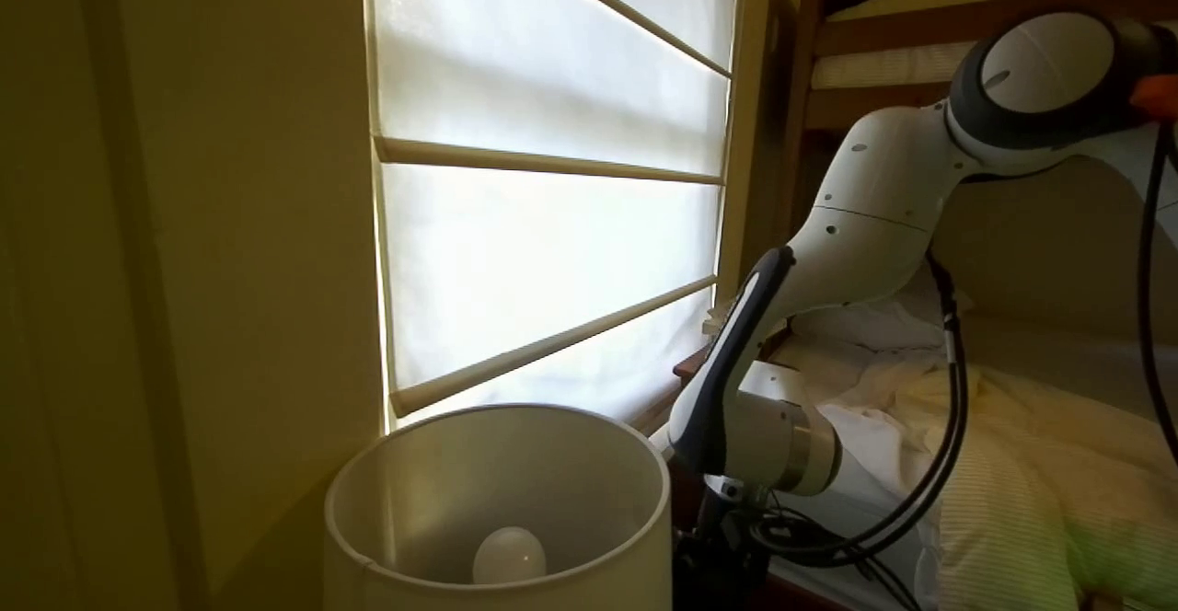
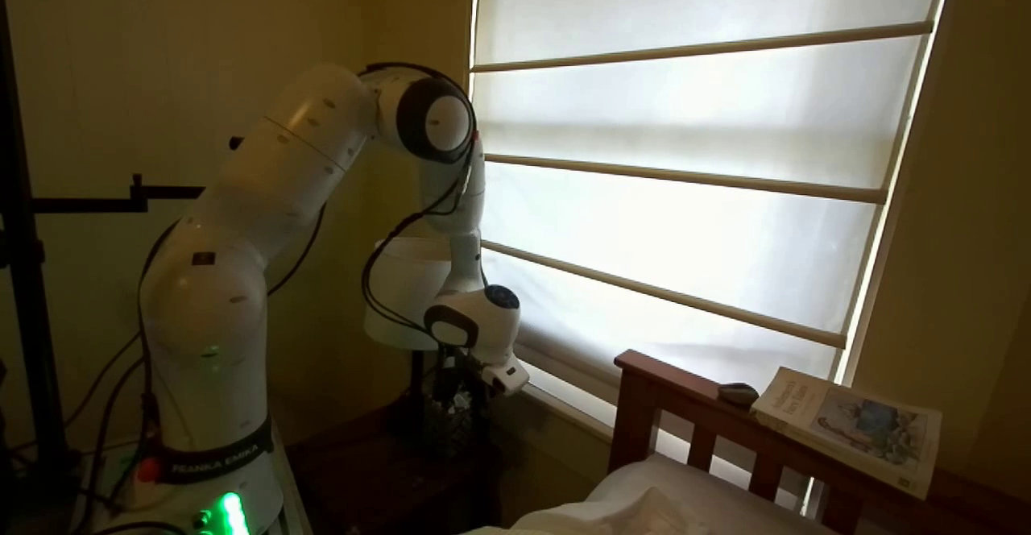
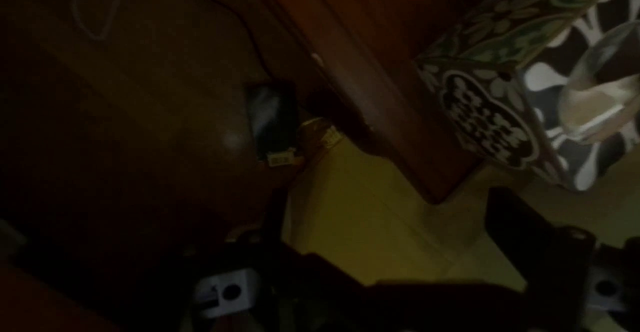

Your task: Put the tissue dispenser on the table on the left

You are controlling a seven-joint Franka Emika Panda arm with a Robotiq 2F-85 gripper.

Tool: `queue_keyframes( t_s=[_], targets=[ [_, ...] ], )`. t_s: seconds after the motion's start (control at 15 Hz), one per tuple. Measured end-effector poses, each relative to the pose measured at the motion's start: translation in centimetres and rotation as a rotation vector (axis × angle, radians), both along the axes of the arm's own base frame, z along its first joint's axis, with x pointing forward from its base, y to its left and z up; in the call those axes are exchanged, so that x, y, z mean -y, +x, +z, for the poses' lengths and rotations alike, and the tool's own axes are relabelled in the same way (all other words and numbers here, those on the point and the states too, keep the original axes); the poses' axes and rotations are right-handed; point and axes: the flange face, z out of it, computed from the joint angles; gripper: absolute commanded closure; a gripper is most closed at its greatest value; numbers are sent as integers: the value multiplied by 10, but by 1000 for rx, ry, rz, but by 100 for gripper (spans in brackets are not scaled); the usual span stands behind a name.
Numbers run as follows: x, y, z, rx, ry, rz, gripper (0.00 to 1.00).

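This smooth white robot arm (image 2: 270, 188) has rounded segments (image 1: 874, 169) dotted with small dark screw spots (image 1: 831, 229). Over at upper right in an exterior view, a thick black ring (image 1: 1022, 130) circles a pale grey disc (image 1: 1049, 63); slim black cables (image 1: 959, 399) loop lower down. At lower left in an exterior view, a black band (image 2: 216, 458) reads FRANKA EMIKA above a glowing green strip (image 2: 233, 513). The angular gripper (image 3: 389, 197) looks black.

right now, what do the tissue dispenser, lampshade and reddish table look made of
Tissue dispenser: probably printed cardboard, matte; flat patterned faces meet at crisp edges.
Lampshade: matte fabric or paper, can't tell which; thin, smooth, off-white.
Table: likely varnished wood; reddish-brown, faint sheen, pale spots along its edge.
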Motion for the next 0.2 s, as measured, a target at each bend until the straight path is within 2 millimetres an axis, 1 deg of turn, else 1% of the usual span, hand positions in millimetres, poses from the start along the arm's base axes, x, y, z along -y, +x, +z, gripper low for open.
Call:
queue_keyframes(
  t_s=[0.2],
  targets=[
    [24,-50,1,-73,-111,-51,0]
  ],
)
